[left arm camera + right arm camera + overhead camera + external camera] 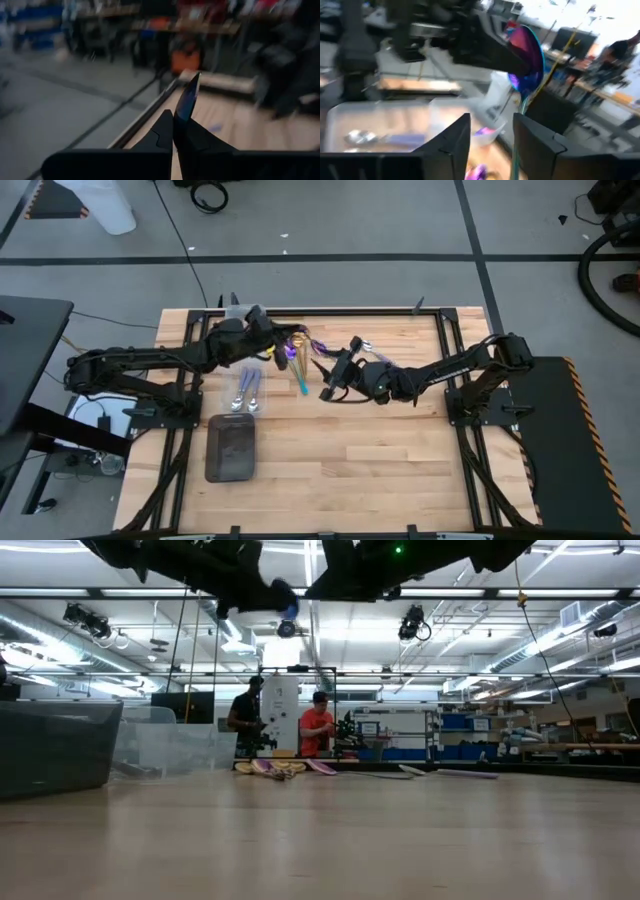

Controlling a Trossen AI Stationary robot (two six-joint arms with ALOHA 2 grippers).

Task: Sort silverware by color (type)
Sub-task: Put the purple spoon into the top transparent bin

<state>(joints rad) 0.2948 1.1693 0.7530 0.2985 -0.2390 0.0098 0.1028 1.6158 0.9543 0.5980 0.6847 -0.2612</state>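
Left pincer (287,350) is up off the worktop (380,460), hanging over the back-centre area, and its fingers (186,107) are pinched shut on an iridescent purple spoon (296,362). From the right wrist view you can see that spoon's shiny purple bowl (529,57) poking out of the clamp, with its teal handle hanging down.

Right pincer (327,373) sits just at the 3 o'clock side of that spoon, also raised, with its two fingers (451,142) spread apart and the spoon's teal handle between them.

The rest of the silverware: a loose pile of gold and purple spoons (312,340) lies on the worktop right below the pincers. Two more spoons with silvery bowls (246,392) lie inside the clear plastic bin (228,380), at about 8 o'clock from the left pincer. The dark grey tray (231,448) sits at 6 o'clock from the bin, right next to it.

Two people (315,730) stand in the room way behind the worktop.
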